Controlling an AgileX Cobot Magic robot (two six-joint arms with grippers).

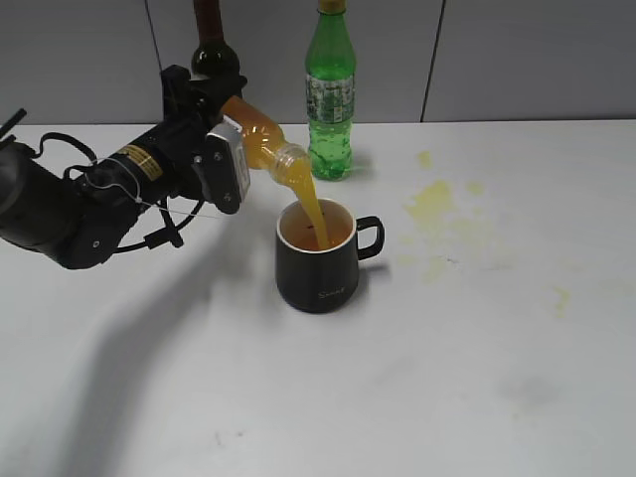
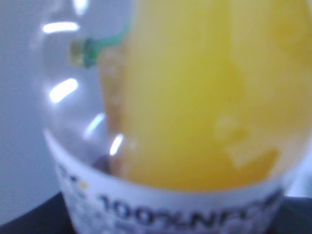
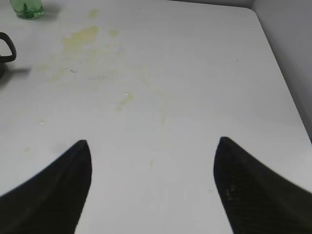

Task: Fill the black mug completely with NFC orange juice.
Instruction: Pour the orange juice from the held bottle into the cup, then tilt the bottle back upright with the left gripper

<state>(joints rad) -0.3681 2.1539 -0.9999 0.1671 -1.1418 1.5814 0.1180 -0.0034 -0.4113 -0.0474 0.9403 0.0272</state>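
Your left gripper (image 1: 238, 149) is closed around the small clear juice bottle (image 1: 266, 147). It holds the bottle tipped over, with the open mouth pointing down and to the right, just above the black mug (image 1: 318, 268).

A stream of NFC orange juice (image 1: 314, 211) runs from the bottle mouth into the mug. You can see orange juice inside the mug, below the white rim. The top part of the bottle looks clear now, and the juice sits in the lower side near the mouth.

In the left wrist view, the bottle (image 2: 185, 107) fills almost the whole picture and looks blurry. You can read "100%NFC" on its white label (image 2: 170, 209).

The mug stands upright near the middle of the white table (image 1: 447, 397). Its handle points to the right.

A green soda bottle (image 1: 330, 94) stands upright behind the mug, near the back wall. A dark bottle (image 1: 211, 45) stands behind your left arm, and the arm hides most of it.

There are pale yellow stains (image 1: 432, 204) on the table to the right of the mug.

Your right gripper (image 3: 152, 187) is wide open and holds nothing. It hangs over bare table, well apart from the mug. In the right wrist view you can just see the mug handle (image 3: 7, 46) at the left edge.
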